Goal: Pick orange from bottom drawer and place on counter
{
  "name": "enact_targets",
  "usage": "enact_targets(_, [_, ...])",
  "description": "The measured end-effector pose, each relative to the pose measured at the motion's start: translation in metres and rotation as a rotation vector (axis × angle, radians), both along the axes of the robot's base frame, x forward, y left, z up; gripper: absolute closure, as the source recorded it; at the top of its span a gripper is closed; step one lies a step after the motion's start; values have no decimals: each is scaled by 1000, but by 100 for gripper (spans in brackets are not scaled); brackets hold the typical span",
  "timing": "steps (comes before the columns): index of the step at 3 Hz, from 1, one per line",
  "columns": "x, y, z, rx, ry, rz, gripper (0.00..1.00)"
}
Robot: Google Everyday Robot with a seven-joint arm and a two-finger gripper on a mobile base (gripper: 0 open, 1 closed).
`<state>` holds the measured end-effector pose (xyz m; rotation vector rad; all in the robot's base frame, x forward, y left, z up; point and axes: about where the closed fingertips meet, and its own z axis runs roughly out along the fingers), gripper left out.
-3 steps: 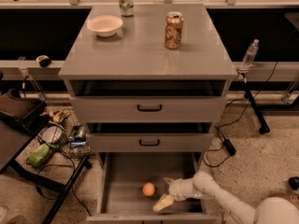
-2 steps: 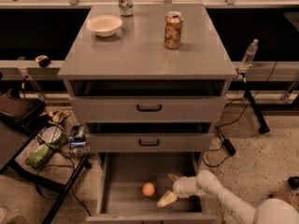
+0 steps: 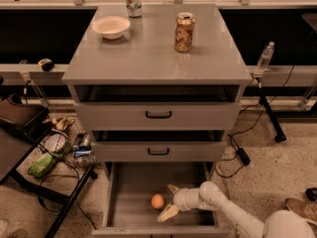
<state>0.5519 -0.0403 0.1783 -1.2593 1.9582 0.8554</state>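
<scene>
A: Since the small round orange fruit [image 3: 157, 201] lies on the floor of the deep grey bottom drawer [image 3: 130, 182], toward its near end, w/ nothing lifted, I'd call this the reach-in step, pre-grasp.

B: Agreed. The white two-finger pincer [image 3: 166, 202] is inside the drawer, just right of the fruit, fingers spread wide, holding nothing. Fruit's at the mouth; contact, can't tell.

A: Next move?

B: Prob. edge left so the fingers straddle it, clench, lift clear of the drawer front, then up to the flat grey tabletop [image 3: 148, 58], a bare patch btw. the cream bowl [image 3: 111, 27] & gold-brown soda can [image 3: 184, 32].

A: Arm pose?

B: The white arm [image 3: 225, 209] comes in low from near right, forearm approx. level, wrist pointing left.
</scene>
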Motion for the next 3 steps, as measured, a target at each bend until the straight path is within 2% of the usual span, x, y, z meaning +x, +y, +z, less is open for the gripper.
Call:
enact_targets(1, [-5, 22, -8, 30, -35, 40, 0])
enact_targets(2, [-1, 33, -20, 25, -79, 62, 0])
enact_targets(3, [18, 38, -39, 17, -132, 85, 3])
